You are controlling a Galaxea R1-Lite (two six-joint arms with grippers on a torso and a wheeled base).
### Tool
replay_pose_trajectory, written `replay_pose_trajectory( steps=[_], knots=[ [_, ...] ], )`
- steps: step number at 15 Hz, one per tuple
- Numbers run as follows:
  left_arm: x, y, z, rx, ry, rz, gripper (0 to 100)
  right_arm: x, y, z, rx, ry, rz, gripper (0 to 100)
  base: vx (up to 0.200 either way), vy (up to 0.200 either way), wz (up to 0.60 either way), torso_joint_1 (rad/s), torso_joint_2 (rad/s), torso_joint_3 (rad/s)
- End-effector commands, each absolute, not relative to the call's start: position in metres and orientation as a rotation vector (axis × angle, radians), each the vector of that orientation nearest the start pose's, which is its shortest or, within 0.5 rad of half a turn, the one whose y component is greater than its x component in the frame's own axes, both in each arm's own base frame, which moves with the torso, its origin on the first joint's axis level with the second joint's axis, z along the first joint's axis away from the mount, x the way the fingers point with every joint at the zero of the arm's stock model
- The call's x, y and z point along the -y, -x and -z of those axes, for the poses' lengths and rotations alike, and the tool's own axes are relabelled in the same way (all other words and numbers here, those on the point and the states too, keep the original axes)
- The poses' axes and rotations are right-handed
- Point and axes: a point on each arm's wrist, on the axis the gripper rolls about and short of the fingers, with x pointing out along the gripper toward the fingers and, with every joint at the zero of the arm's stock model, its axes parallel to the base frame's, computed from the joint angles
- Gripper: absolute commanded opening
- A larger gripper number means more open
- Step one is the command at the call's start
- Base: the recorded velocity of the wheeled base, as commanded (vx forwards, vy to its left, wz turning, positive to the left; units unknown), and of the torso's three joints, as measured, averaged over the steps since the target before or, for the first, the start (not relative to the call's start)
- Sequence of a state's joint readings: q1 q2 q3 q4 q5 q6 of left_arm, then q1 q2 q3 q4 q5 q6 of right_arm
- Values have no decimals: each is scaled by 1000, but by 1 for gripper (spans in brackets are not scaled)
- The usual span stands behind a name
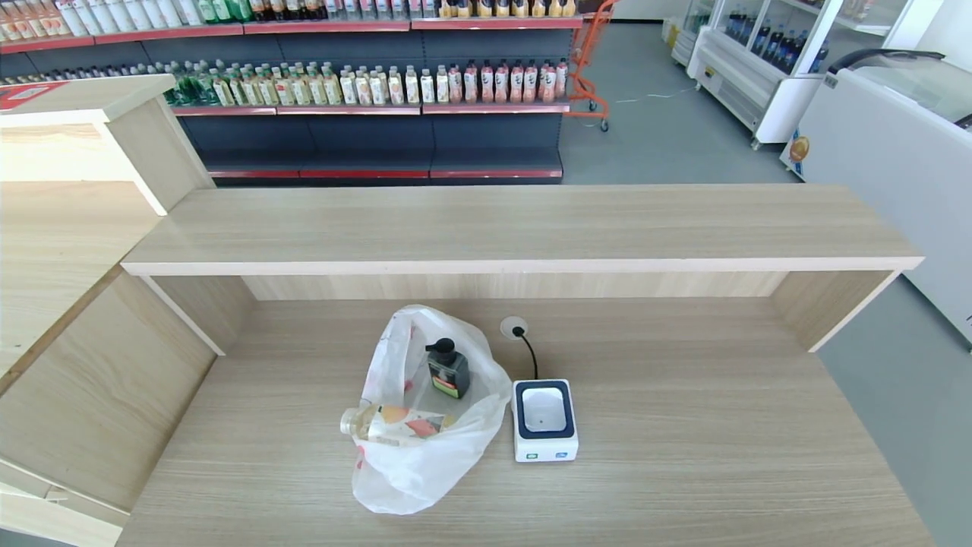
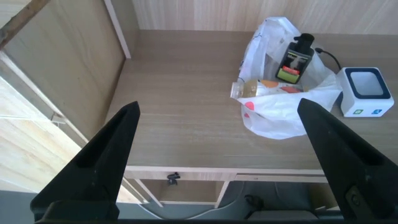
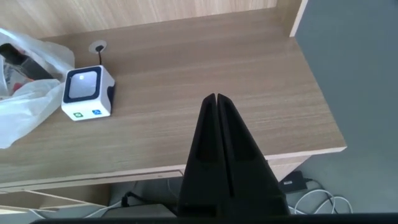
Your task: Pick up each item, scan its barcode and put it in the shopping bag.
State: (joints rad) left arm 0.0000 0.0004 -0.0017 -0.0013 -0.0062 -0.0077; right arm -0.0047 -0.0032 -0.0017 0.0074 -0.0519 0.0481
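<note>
A white plastic shopping bag [image 1: 425, 448] lies open on the wooden counter. Inside it stands a dark pump bottle [image 1: 447, 369], and a clear drink bottle [image 1: 391, 423] lies on its side with its cap poking out of the bag's left edge. The white barcode scanner [image 1: 544, 419] sits just right of the bag, its cable running to a grommet [image 1: 514, 327]. My left gripper [image 2: 217, 162] is open, held well back above the counter's near edge, the bag [image 2: 280, 106] far ahead of it. My right gripper [image 3: 216, 102] is shut with nothing in it, back over the counter's near right part, the scanner [image 3: 87, 93] off to one side.
A raised wooden ledge [image 1: 524, 228] borders the counter's far side, with side panels at left [image 1: 99, 395] and right [image 1: 835, 304]. Store shelves of bottles [image 1: 364, 83] and freezers [image 1: 888, 129] stand beyond. Bare counter [image 1: 721, 425] stretches right of the scanner.
</note>
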Motion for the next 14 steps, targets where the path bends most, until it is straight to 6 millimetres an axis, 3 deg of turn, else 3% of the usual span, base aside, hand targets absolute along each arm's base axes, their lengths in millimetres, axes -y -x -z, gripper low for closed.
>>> replay_pose_trajectory(
  steps=[1,14],
  knots=[
    [0,23,-76,3,8,6,100,1,23,-75,-5,-49,57,0,0,0,0,0,0,0],
    [0,23,-76,3,8,6,100,1,23,-75,-5,-54,57,0,0,0,0,0,0,0]
  ],
)
